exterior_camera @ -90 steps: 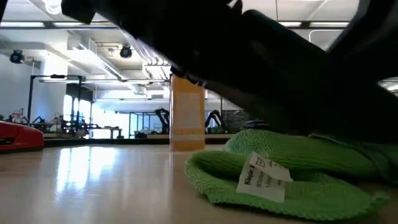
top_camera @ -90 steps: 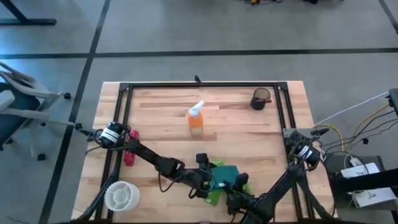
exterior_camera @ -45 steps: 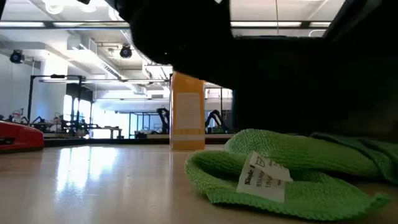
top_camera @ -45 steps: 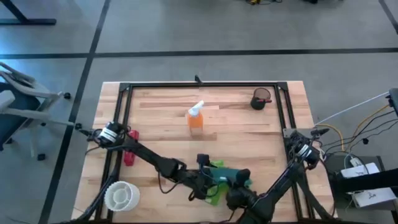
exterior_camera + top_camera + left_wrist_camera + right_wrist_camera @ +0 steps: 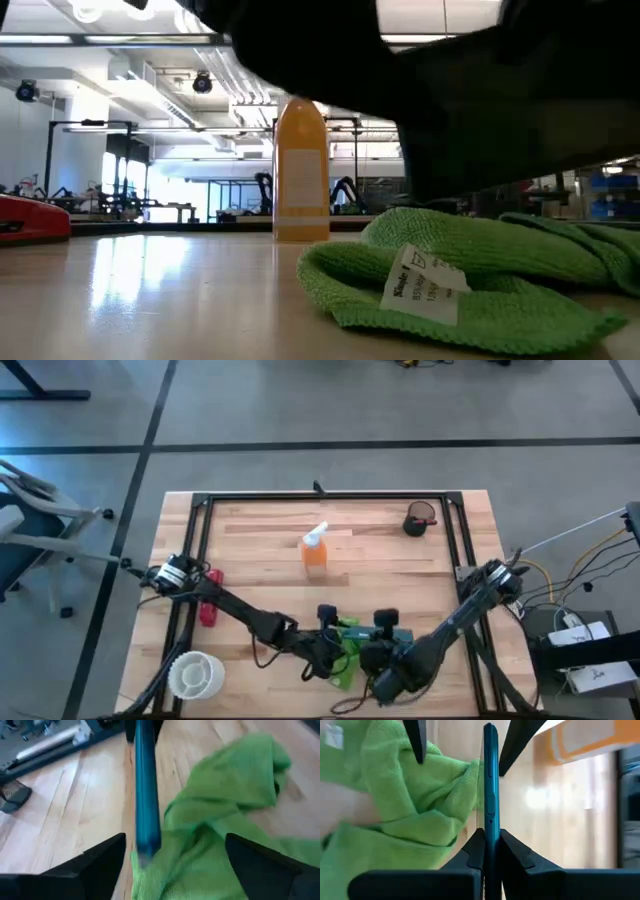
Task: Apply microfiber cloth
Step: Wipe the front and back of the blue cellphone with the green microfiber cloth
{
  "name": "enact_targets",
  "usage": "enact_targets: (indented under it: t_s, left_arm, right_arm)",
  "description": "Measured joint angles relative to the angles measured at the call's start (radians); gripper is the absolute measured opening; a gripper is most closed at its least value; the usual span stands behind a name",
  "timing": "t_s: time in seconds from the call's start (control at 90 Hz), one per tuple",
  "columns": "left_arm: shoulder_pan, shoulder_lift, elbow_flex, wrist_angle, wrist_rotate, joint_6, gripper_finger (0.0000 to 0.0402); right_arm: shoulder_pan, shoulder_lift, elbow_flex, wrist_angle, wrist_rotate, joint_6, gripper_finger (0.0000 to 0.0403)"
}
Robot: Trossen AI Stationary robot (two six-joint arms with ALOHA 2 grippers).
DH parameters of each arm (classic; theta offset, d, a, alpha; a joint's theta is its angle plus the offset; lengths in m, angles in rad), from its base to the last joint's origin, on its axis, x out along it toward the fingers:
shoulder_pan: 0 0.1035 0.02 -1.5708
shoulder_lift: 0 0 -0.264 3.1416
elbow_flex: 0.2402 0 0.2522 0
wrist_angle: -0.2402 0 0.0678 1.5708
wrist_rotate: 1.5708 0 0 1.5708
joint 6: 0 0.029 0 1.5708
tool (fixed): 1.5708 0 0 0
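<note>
Both dark arms reach low over the near part of the wooden table (image 5: 260,540). The right gripper (image 5: 489,845) has its fingers clamped on the edge of a thin, teal-edged flat tablet (image 5: 490,795), holding it upright on edge. The left gripper (image 5: 172,865) hovers with its fingers spread wide, holding nothing. Beneath them lies the crumpled lime-green microfiber cloth (image 5: 470,275), heaped in soft irregular folds with a white tag showing, in front of the orange spray bottle (image 5: 300,170).
</note>
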Motion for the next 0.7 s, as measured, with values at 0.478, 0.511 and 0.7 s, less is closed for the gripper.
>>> enact_targets:
  t_s: [0.478, 0.511, 0.7]
  left_arm:
    - [0.010, 0.000, -0.088, 0.218, 0.010, -0.028, 0.0029]
    - [0.010, 0.000, -0.089, 0.220, 0.006, -0.041, 0.0021]
    - [0.021, -0.016, -0.091, 0.167, 0.023, -0.125, 0.0010]
  right_arm:
    - [-0.119, -0.072, 0.002, 0.070, -0.256, -0.163, 0.0014]
    - [-0.122, -0.071, 0.002, 0.070, -0.257, -0.168, 0.0014]
    - [-0.133, -0.068, 0.024, 0.057, -0.274, -0.202, 0.0060]
